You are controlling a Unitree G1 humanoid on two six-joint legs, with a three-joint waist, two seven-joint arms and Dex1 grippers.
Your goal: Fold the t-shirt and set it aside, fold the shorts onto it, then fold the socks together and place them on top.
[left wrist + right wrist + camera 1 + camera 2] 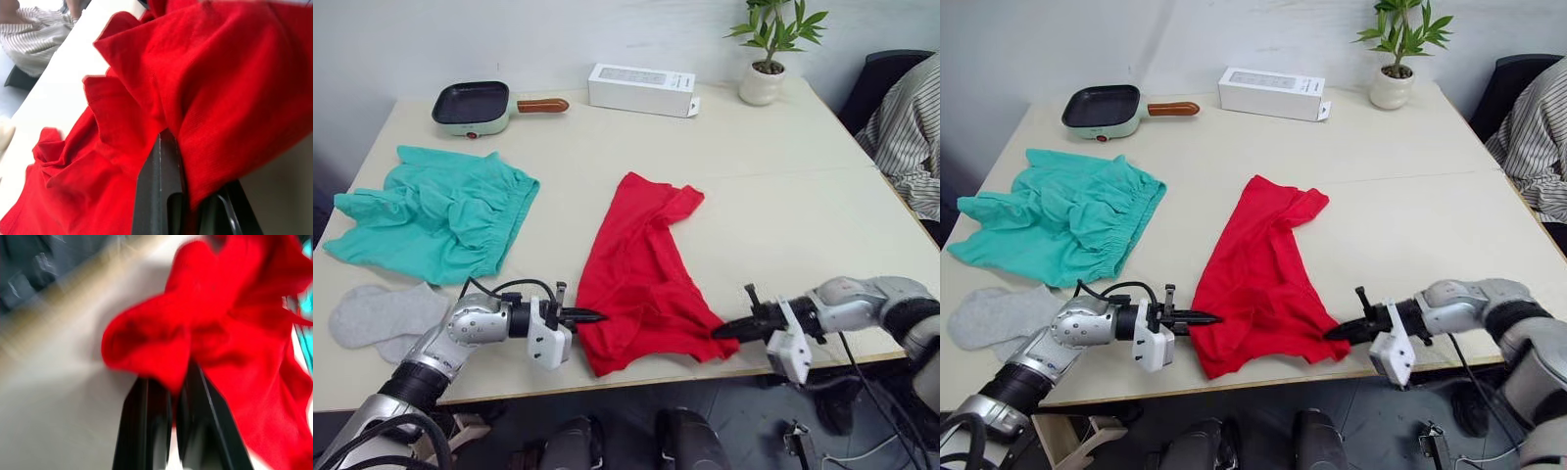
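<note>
the bright red cotton t-shirt [641, 269] lies bunched near the front edge of the pale wooden table [783, 186], bare tabletop to its right. teal fabric shorts [435, 211] and light grey ankle socks [377, 315] lie left. left gripper [590, 316] and right gripper [722, 332] each pinch a bottom corner of the t-shirt.

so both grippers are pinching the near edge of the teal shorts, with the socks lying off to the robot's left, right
Not quite: the left gripper and right gripper are pinching the near edge of the red t-shirt, as both wrist views show. The teal shorts lie untouched further left in the left eye view. The socks are indeed off to the robot's left.
</note>
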